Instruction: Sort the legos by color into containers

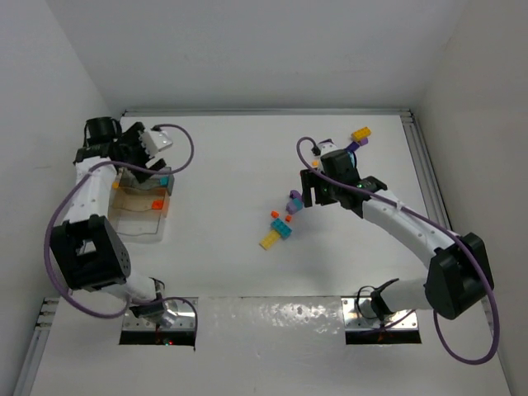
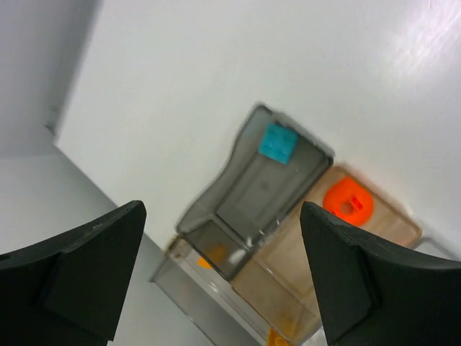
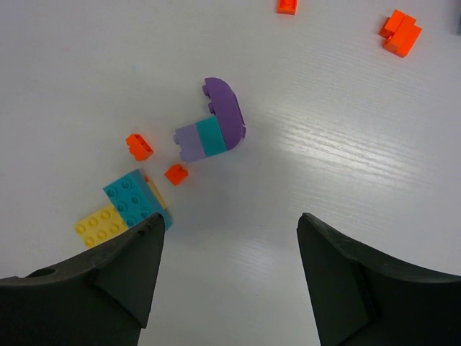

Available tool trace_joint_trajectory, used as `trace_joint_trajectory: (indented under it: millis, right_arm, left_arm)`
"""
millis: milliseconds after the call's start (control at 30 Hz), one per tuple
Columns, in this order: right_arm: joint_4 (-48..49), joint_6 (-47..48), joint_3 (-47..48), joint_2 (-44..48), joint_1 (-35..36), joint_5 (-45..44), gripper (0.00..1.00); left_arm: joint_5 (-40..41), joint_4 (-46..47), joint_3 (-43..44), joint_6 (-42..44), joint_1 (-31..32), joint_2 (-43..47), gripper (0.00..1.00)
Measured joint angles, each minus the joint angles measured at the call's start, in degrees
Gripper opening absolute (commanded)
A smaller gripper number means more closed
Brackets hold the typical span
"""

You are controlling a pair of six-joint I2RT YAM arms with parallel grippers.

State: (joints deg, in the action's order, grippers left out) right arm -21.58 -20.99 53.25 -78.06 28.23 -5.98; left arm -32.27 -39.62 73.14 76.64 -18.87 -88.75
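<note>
White table [image 1: 231, 165] held scattered legos [image 1: 280, 224]; the left gripper [image 2: 222, 209] gaped empty over the tray [image 2: 212, 184], the right gripper [image 3: 230, 220] gaped empty above the legos.

No lettering, brand, number or sign is legible on the legos [image 3: 216, 130] or the containers [image 2: 252, 194].

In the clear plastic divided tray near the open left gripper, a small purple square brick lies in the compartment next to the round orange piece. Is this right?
No: the small square brick is teal, not purple, as the left wrist view shows. The clear plastic divided tray, the open left gripper and the round orange piece are as you say.
</note>
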Motion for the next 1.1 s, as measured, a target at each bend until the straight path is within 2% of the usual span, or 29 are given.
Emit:
trace_joint_trajectory:
  millis: [33,100,267,367,500,567,667,833,867,1100]
  right_arm:
    - [0.00,-0.09,0.00,0.22,0.00,-0.02,0.74]
    - [0.02,-0.48,0.00,0.52,0.00,-0.02,0.74]
    - [0.20,-2.69,-1.51,1.42,0.00,-0.24,0.74]
    - [0.55,-4.33,-4.35,2.93,0.00,-0.81,0.74]
    - [0.48,-5.95,-7.41,5.22,0.00,-2.32,0.73]
    - [0.55,-6.51,-8.39,6.21,0.00,-3.10,0.73]
    - [0.76,-7.54,-10.40,8.22,0.00,-4.04,0.73]
    - [0.96,-8.68,-13.22,10.62,0.00,-5.64,0.72]
    - [1.03,-8.74,-13.40,10.84,0.00,-5.88,0.72]
    - [1.84,-8.81,-15.17,12.00,0.02,-7.45,0.72]
  left_arm:
    - [1.05,1.38,-0.02,-2.38,2.08,1.97,0.80]
    - [2.64,3.54,-0.57,-5.86,7.63,5.51,0.79]
    - [5.68,6.08,-7.41,-17.75,32.22,13.53,0.82]
    - [8.11,5.57,-12.26,-26.32,47.10,13.73,0.83]
    - [11.47,6.91,-16.31,-36.02,61.46,9.53,0.83]
    - [11.63,8.33,-17.22,-40.89,64.22,6.69,0.83]
    - [12.50,12.52,-18.03,-47.01,64.48,2.56,0.83]
    - [18.27,19.85,-20.11,-54.77,66.23,-2.19,0.86]
    - [19.17,20.98,-20.68,-55.78,66.53,-3.04,1.00]
    - [22.75,24.68,-22.82,-56.41,68.43,-6.80,0.97]
